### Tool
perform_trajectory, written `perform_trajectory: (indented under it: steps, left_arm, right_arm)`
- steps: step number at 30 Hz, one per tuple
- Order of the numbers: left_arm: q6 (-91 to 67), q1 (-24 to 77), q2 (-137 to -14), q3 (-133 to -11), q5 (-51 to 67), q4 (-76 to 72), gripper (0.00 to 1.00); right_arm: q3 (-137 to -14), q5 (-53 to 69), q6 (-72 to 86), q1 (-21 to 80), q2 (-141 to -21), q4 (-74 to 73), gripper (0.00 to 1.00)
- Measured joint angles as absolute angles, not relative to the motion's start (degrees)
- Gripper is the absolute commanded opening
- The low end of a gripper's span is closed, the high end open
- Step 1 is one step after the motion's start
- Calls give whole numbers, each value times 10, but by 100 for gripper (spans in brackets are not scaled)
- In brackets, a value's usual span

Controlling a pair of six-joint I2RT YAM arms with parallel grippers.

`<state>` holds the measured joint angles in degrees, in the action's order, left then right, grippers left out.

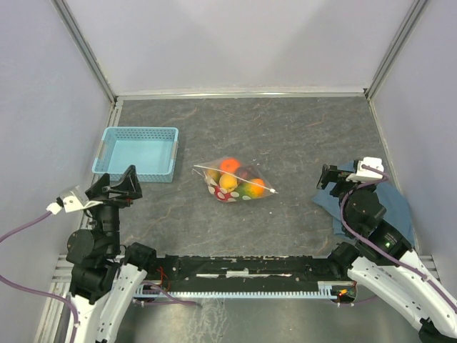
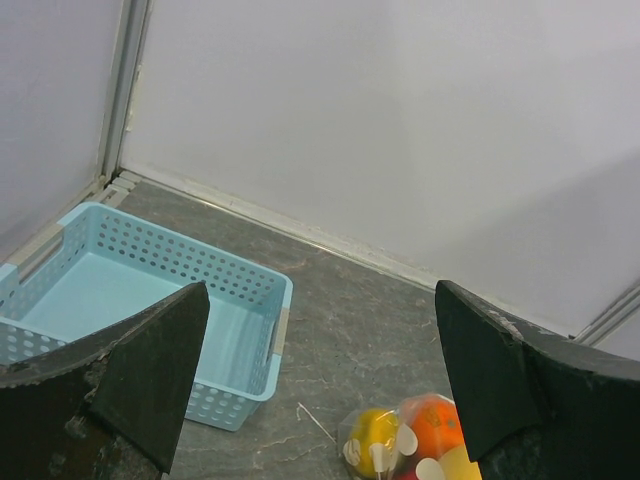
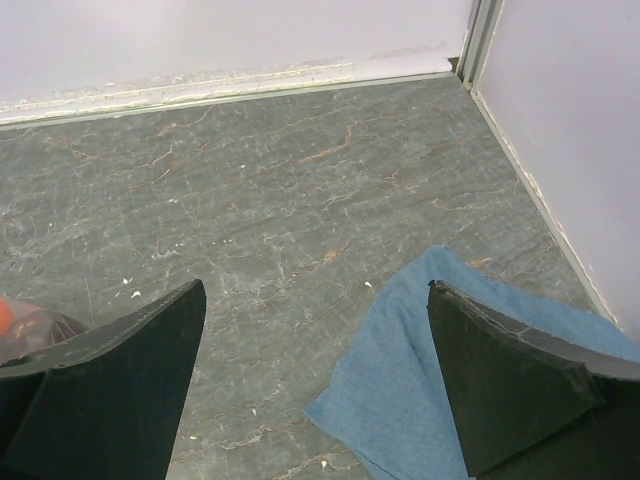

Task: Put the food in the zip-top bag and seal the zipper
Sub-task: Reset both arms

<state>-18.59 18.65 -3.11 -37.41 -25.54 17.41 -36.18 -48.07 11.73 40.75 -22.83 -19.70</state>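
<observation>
Zip-top bag (image 1: 214, 176) of food (image 1: 229, 166) between released left claw (image 1: 127, 184) and released right claw (image 1: 327, 179), near neither.

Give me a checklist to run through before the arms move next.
1. All food inside bag: ok, none seen loose.
2. Basket empty: ok.
3. Zipper sealed: cannot tell, too thin to judge.
4. Left fingers open, holding nothing: ok.
5. Right fingers open, holding nothing: ok.
6. Bag lying apart from cloth: ok.
</observation>
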Motion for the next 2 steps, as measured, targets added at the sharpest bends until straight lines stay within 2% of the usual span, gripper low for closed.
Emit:
perform_trajectory:
  steps: [2]
  left_arm:
    - [-186,186,-31,-374,-254,174,99]
  right_arm:
    - [-362,-481,117,408,-228,-197,99]
